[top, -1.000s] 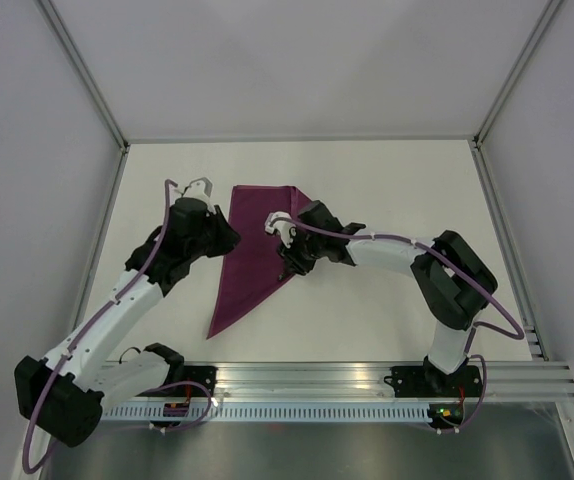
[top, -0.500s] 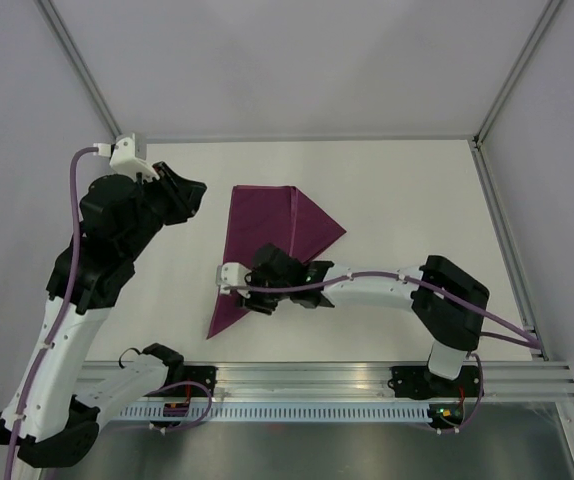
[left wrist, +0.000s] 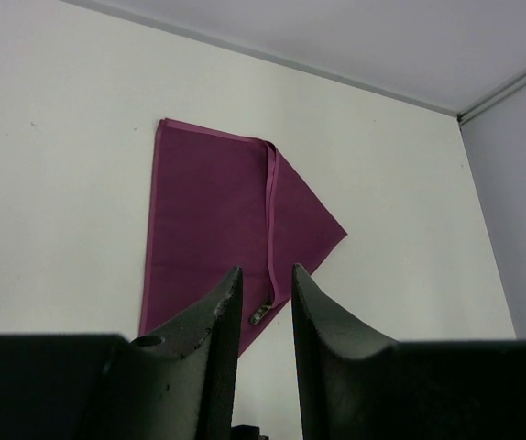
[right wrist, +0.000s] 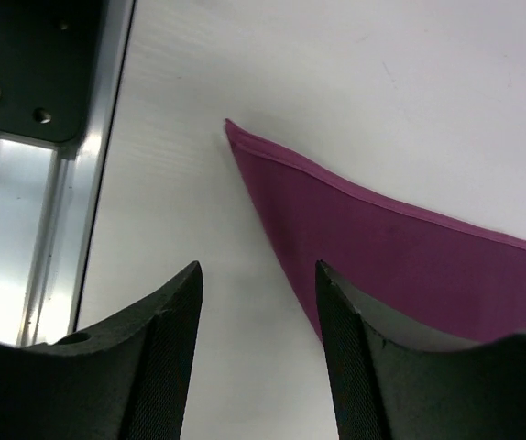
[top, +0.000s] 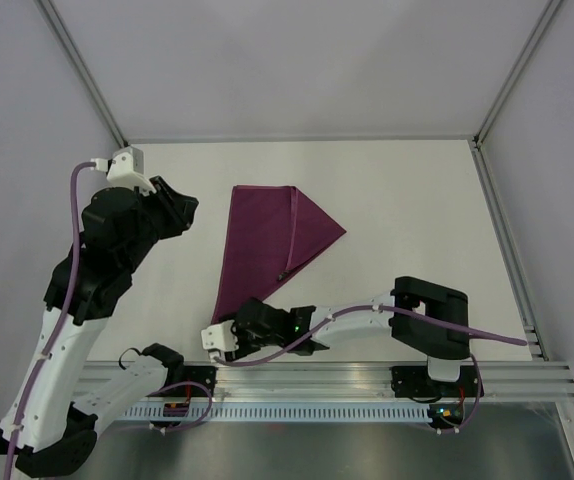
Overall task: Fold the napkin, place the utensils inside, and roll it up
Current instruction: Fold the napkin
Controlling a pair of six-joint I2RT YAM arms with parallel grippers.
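Note:
The magenta napkin (top: 262, 240) lies folded into a long triangle on the white table, its narrow tip pointing at the near edge. A folded-over flap lies on its right side (left wrist: 304, 215). A small silvery utensil tip (left wrist: 258, 314) pokes out from under the flap's hem; the rest of the utensils is hidden. My right gripper (top: 217, 336) is low at the napkin's near tip (right wrist: 231, 124), open and empty (right wrist: 258, 270). My left gripper (top: 179, 200) is raised high to the left of the napkin, its jaws a little apart and empty (left wrist: 265, 275).
An aluminium rail (top: 367, 378) runs along the near table edge, close to my right gripper, and shows in the right wrist view (right wrist: 25, 229). Grey enclosure walls stand at the left, right and back. My right arm (top: 347, 320) stretches low along the front.
My right gripper has slid from the napkin's middle down to its near tip. My left arm has lifted up and away to the left. The napkin stays folded.

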